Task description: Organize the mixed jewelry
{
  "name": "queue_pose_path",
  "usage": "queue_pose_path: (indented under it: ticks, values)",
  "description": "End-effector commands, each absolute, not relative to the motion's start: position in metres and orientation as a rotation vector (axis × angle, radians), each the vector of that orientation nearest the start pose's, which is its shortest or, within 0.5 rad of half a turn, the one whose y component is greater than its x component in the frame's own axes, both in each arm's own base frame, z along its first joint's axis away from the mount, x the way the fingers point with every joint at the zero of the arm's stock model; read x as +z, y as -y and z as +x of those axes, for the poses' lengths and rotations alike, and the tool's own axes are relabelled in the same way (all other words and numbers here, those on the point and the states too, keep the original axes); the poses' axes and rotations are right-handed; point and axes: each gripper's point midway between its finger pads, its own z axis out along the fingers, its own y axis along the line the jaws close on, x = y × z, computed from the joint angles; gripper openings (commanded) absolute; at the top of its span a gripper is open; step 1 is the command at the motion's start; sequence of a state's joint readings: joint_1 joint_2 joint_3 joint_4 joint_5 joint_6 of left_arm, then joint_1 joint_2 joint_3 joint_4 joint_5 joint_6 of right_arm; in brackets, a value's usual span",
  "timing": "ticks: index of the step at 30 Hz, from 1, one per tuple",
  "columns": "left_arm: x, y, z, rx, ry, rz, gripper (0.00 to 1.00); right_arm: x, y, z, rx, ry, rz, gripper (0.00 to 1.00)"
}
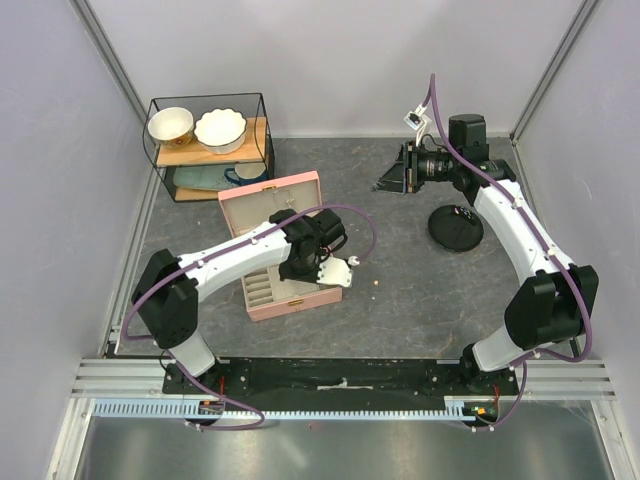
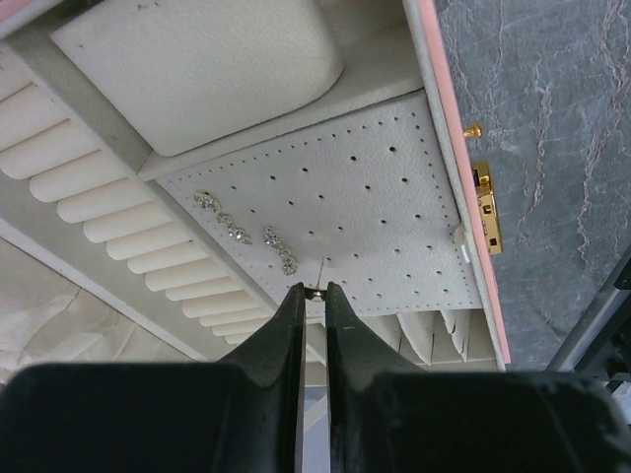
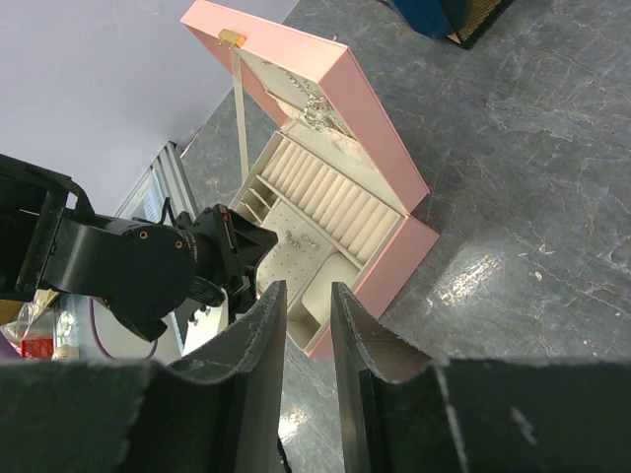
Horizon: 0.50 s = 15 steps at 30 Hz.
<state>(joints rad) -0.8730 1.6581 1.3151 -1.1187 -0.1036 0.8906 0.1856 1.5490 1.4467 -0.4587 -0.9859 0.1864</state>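
Observation:
The pink jewelry box (image 1: 268, 203) lies open under my left arm. My left gripper (image 2: 315, 291) is shut on a tiny gold stud earring (image 2: 317, 289), whose pin points at the box's white perforated panel (image 2: 394, 197). Two sparkly earrings (image 2: 222, 217) (image 2: 279, 249) sit pinned on that panel. One tiny gold piece (image 2: 473, 129) lies on the table just outside the box wall and shows as a pale dot (image 1: 375, 284) in the top view. My right gripper (image 3: 308, 293) hangs high above the table, open and holding nothing, facing the box (image 3: 380, 158).
A black round disc stand (image 1: 455, 228) sits on the table under the right arm. At the back left, a wire-frame shelf (image 1: 262, 130) holds two bowls (image 1: 171, 125). Ring rolls (image 2: 118, 212) and a padded compartment (image 2: 197, 59) flank the panel. A gold clasp (image 2: 486, 207) sticks out from the box front.

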Motion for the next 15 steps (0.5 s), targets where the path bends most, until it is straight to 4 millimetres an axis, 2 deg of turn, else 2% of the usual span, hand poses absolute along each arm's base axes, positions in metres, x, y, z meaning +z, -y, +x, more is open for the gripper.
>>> queue_pose_path:
  ticks: [1, 15]
  values:
    - [0.1060, 0.2012, 0.2330, -0.181, 2.064, -2.536, 0.02, 0.2950, -0.2177, 0.3471, 1.252, -1.970, -0.624, 0.32]
    - [0.1034, 0.2038, 0.2359, -0.186, 2.061, -2.536, 0.02, 0.2957, -0.2171, 0.3466, 1.252, -1.968, -0.624, 0.32]
